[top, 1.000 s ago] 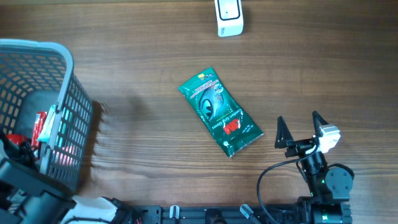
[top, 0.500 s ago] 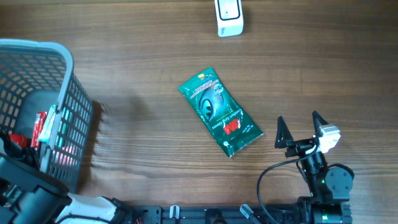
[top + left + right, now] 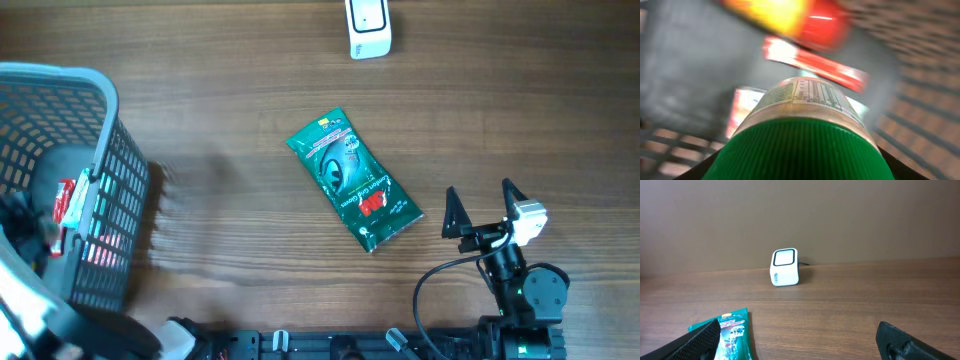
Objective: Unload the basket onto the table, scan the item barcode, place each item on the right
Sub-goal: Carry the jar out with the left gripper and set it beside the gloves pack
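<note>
Mesh of the basket [image 3: 112,165] surrounds the left gripper [image 3: 800,167], which looks clamped round a green-capped bottle [image 3: 807,100], presumably to carry its barcode to the scanner [image 3: 368,28] well away from the basket, while the right gripper [image 3: 481,195], also far from the basket, gapes wide and empty.
</note>
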Controlling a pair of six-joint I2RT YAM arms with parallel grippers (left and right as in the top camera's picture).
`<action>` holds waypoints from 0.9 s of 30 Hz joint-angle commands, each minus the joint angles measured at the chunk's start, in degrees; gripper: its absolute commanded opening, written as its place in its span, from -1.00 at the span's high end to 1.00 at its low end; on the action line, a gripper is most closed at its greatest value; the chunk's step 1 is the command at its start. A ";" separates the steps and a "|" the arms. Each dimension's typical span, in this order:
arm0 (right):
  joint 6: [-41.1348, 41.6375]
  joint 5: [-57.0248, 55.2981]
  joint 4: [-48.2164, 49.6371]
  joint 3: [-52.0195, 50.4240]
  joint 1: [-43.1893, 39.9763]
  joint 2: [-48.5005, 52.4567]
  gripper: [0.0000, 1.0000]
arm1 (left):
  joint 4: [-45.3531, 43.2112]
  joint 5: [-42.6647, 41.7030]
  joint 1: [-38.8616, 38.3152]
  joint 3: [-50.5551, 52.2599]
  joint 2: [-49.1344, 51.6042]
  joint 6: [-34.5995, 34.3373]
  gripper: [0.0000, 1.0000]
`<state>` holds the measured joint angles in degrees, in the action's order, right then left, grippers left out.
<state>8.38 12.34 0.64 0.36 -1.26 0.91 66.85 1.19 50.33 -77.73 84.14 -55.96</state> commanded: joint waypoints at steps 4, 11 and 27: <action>0.74 -0.72 0.20 -0.04 0.28 0.11 -1.00 | -1.73 -4.33 -12.17 -14.05 -13.07 3.30 -0.33; 0.74 -0.72 0.20 -0.04 0.28 0.11 -1.00 | -7.26 -6.51 -34.69 -15.87 -20.17 5.64 -0.25; 0.74 -0.72 0.20 -0.04 0.28 0.11 -0.99 | 8.72 5.31 -78.29 -15.69 5.05 0.74 -0.24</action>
<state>8.38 12.34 0.62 0.36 -1.28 0.91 75.81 4.40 -25.32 -93.01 82.54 -50.61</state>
